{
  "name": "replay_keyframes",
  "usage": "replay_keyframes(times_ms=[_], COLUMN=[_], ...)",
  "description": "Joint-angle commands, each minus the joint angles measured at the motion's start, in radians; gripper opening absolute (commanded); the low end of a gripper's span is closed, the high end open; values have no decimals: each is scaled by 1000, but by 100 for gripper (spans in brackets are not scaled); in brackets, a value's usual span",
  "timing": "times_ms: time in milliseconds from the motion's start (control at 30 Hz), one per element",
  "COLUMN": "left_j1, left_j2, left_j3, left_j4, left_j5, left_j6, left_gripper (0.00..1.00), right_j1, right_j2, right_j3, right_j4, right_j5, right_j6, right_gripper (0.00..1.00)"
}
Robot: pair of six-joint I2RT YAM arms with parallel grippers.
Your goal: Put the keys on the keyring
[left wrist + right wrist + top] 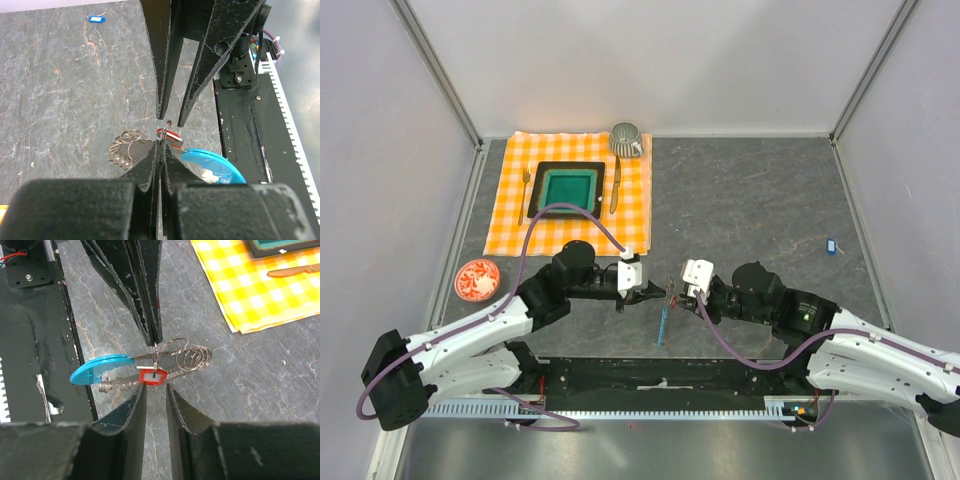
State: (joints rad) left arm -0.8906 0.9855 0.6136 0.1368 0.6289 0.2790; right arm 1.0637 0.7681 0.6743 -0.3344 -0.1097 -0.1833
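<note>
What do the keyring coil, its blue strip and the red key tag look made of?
Keyring coil: bare steel-like wire, shiny silver glints. Blue strip: probably plastic, smooth glossy sheen. Red key tag: probably plastic, flat opaque red frame.

keyring: silver coil, light-blue strip
near key: red tag, on my feed
far key: blue tag
cloth: orange-white check
saucer: red pattern
table: grey, veined

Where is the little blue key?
The blue key lies alone on the grey table, far right in the top view, near the right wall.
</note>
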Motion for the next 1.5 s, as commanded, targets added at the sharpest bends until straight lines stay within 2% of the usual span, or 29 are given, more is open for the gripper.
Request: replay_keyframes(times_ms=[0, 267, 467, 533, 567, 1100, 1467], left_j1=[-2, -2, -2, -2, -2, -16, -18], left_j2=[-25, -24, -25, -27, -27, 41, 21], left_j3=[-2, 0, 0, 0, 0, 61, 55], left_j4=[78, 78, 81, 81, 80, -63, -28], left_j5=[-1, 3, 6, 6, 5, -8, -52], left_j6=[-29, -29, -29, -31, -31, 35, -3], left_gripper=[2, 2, 2, 2, 2, 2, 2], right_j1=[-2, -5, -5, -5, -5, -5, -5], right_j2=[-3, 8, 20, 20, 19, 46, 76], right_j3=[-13, -22, -28, -28, -27, 54, 54], right_j4=[92, 129, 135, 135, 133, 51, 34], right_j5=[-24, -19, -22, -24, -25, -21, -61], right_j6=[24, 30, 35, 36, 36, 1, -22], right_gripper=[29, 28, 19, 11, 0, 0, 0])
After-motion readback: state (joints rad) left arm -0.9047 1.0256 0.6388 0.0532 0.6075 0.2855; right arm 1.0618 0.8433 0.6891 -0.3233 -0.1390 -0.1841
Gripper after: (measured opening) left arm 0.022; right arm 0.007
